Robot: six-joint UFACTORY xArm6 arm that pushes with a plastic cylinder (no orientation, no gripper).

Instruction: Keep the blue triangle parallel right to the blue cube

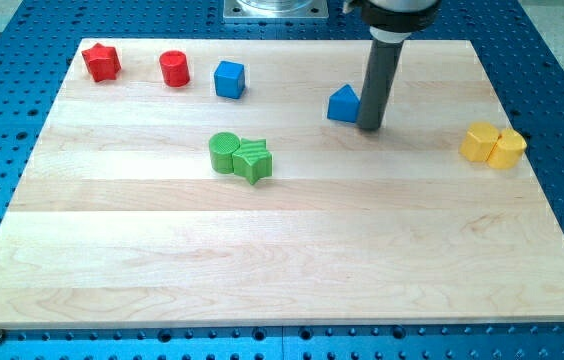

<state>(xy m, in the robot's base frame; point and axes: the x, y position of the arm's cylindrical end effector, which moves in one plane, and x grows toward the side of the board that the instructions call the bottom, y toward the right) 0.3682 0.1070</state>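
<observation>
The blue cube [229, 79] sits near the view's top, left of centre. The blue triangle [342, 103] lies to its right and slightly lower. My tip [370, 126] stands right against the triangle's right side, at its lower right corner. The dark rod rises from there up to the view's top.
A red star [101, 62] and a red cylinder [174, 68] sit at the top left. A green cylinder [225, 152] and a green star [253, 160] touch near the middle. Two yellow blocks [493, 145] sit together at the right. The wooden board [282, 270] ends on blue perforated table.
</observation>
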